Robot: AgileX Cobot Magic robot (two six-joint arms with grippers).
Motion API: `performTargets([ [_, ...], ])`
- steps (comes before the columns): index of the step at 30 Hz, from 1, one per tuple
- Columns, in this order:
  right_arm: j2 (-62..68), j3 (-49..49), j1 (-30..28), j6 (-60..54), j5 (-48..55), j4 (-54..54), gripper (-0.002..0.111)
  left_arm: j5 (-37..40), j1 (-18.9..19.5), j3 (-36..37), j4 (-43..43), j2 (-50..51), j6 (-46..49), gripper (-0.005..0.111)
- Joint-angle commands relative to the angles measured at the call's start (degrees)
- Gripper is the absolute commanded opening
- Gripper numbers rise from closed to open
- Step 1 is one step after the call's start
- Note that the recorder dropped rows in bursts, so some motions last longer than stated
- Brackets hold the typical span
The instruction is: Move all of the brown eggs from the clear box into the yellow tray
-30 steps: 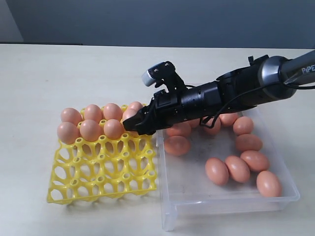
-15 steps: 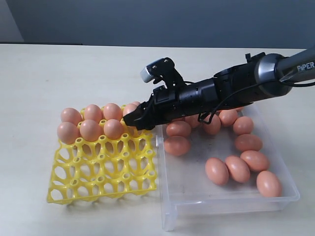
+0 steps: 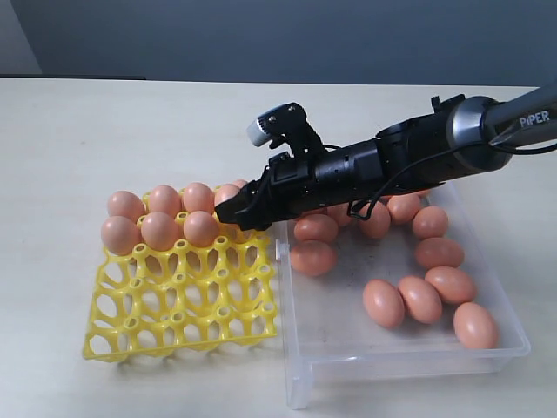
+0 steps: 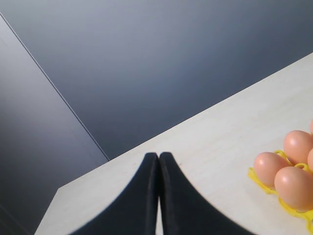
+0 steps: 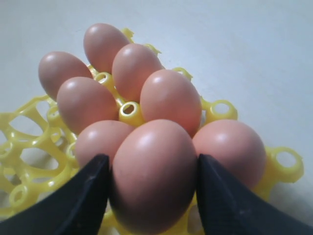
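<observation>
My right gripper (image 3: 233, 214) reaches across from the clear box (image 3: 409, 359) to the back right corner of the yellow tray (image 3: 174, 306). In the right wrist view my right gripper (image 5: 152, 164) is shut on one brown egg (image 5: 152, 181), a black finger on each side. That egg sits low over a cup, close against the eggs behind it. Several brown eggs (image 3: 160, 230) fill the tray's two back rows. Several more eggs (image 3: 420, 298) lie loose in the box. My left gripper (image 4: 158, 156) is shut and empty above bare table, with tray eggs (image 4: 271, 169) off to one side.
The tray's front rows of cups (image 3: 187, 326) hold nothing. The box stands right against the tray's right edge, its front wall (image 3: 300, 383) near the table's front. The right arm (image 3: 418, 157) spans the back of the box, above the eggs there.
The right arm has moved a little and its fingertips have shifted slightly over the tray's back right corner, the egg still between them. The eggs in the box have not moved.
</observation>
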Motion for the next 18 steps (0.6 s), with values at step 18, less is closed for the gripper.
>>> performTargets([
  [18,0.91,0.35,-0.03,7.42,-2.4,-6.73,0.041,-0.28,-0.6,-0.07,0.17,-0.28,-0.25,0.0],
])
